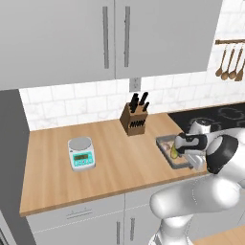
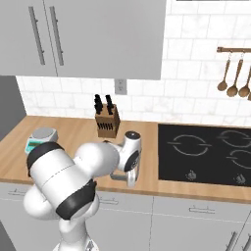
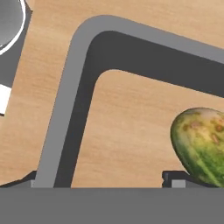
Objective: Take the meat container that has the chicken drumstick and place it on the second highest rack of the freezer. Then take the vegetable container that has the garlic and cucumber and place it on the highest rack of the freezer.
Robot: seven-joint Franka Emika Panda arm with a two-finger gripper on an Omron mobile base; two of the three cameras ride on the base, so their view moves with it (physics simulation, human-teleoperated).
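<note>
The vegetable container [image 1: 164,140] is a shallow grey tray near the counter's front edge, next to the stove. In it lie the yellowish-green cucumber [image 1: 174,152] and a pale bit of garlic [image 1: 167,147]. My gripper [image 1: 183,158] hangs low over the tray's near side, fingers down. In the hand view the gripper [image 3: 103,183] is open, its tips standing either side of the tray's rim [image 3: 65,109], with the cucumber [image 3: 203,140] by the right tip. The freezer [image 1: 9,167] is a dark-grey slab at the far left; its racks are hidden. The meat container is out of view.
A wooden knife block [image 1: 134,118] stands at the back of the counter and a small kitchen scale [image 1: 81,153] sits to the left. The black stovetop [image 2: 206,152] lies to the right, wooden spoons [image 2: 235,83] hang on the wall, and grey wall cabinets [image 1: 115,38] are overhead.
</note>
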